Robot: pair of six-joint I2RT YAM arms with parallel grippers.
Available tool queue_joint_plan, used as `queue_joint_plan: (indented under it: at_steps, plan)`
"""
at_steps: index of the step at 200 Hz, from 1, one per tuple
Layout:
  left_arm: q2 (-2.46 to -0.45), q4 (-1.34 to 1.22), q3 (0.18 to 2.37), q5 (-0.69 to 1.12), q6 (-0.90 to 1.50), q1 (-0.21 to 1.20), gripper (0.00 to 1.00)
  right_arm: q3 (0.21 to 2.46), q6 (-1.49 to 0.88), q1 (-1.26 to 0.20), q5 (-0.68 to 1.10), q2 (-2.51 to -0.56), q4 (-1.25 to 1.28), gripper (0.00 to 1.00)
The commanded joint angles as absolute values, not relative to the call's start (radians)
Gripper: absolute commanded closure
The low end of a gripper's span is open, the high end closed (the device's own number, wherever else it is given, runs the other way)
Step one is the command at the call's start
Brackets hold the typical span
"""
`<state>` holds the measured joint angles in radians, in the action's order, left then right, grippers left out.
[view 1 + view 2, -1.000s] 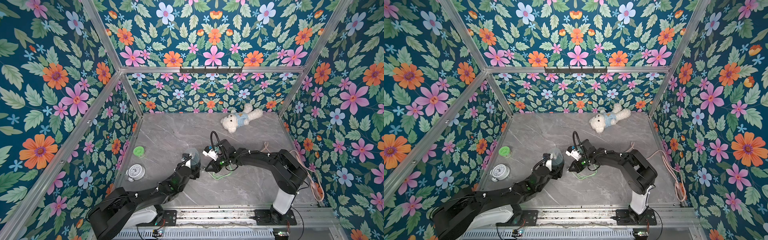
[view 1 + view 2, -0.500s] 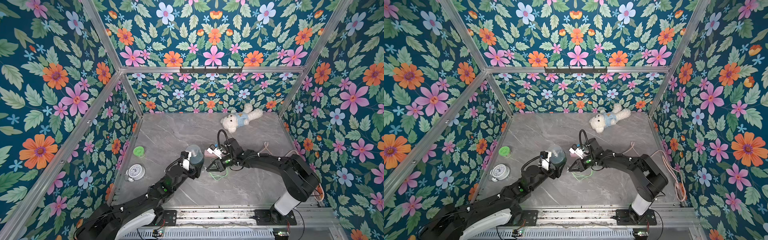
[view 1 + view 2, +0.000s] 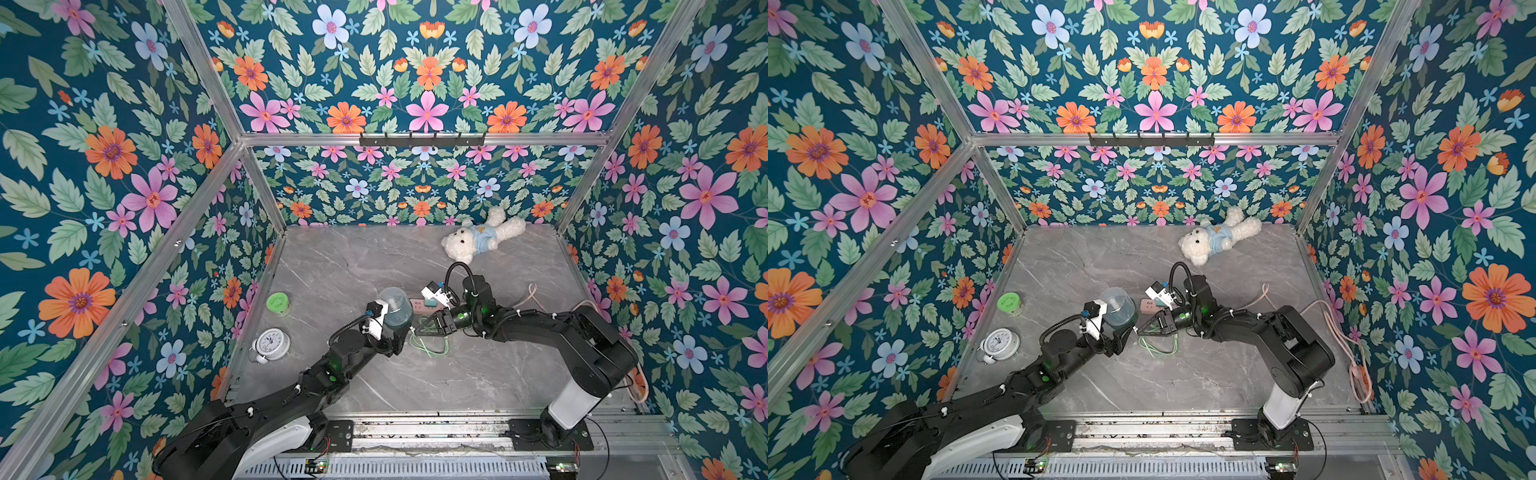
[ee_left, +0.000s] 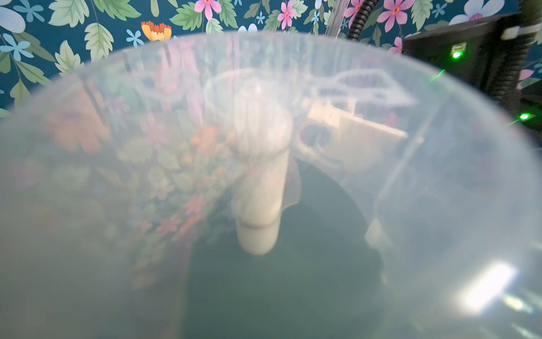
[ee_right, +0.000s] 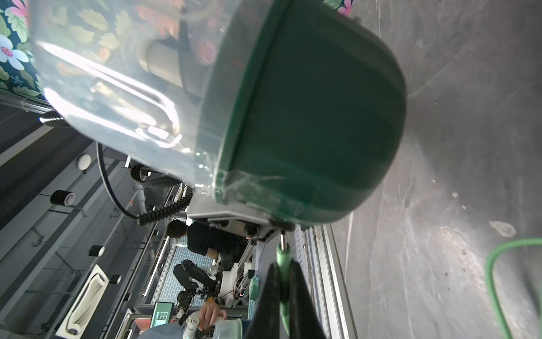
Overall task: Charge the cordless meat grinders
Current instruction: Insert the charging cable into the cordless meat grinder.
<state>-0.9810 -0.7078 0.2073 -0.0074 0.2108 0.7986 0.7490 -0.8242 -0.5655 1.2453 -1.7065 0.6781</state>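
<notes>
Meat grinder [image 3: 394, 309] mid-table, held by left gripper [image 3: 1121, 332], jaws spread wide around it. Clear dome, pale shaft inside, teal base. Right gripper [image 5: 283, 281] pinched tight on the plug [image 5: 283, 256] of the green cable [image 3: 428, 349], metal tip at the base's edge. Green-lid jar [image 3: 277, 302] by left wall, contents unclear. Clock [image 3: 272, 344] dial too small to read. Grey marble table [image 3: 415, 386], floral walls [image 3: 415, 83].

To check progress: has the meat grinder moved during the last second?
Yes. The meat grinder has been raised higher above the table.
</notes>
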Motion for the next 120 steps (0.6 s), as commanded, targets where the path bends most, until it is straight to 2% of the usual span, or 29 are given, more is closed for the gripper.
queue_joint_plan:
  at_steps: [1,30,79,120]
  plan:
    - [-0.973,-0.845,0.219,0.025,0.177,0.798,0.31,0.729,-1.027,-0.545,1.268,-1.734,0.970,1.00]
    - [-0.965,-0.847,0.223,0.023,0.163,0.798,0.31,0.733,-1.089,-0.543,1.282,-1.771,1.059,1.00]
    - [-0.955,-0.837,0.227,0.013,0.160,0.796,0.32,0.724,-1.050,-0.543,1.276,-1.756,1.019,1.00]
    - [-0.985,-0.806,0.248,0.017,0.161,0.797,0.32,0.731,-0.950,-0.543,1.250,-1.717,0.828,1.00]
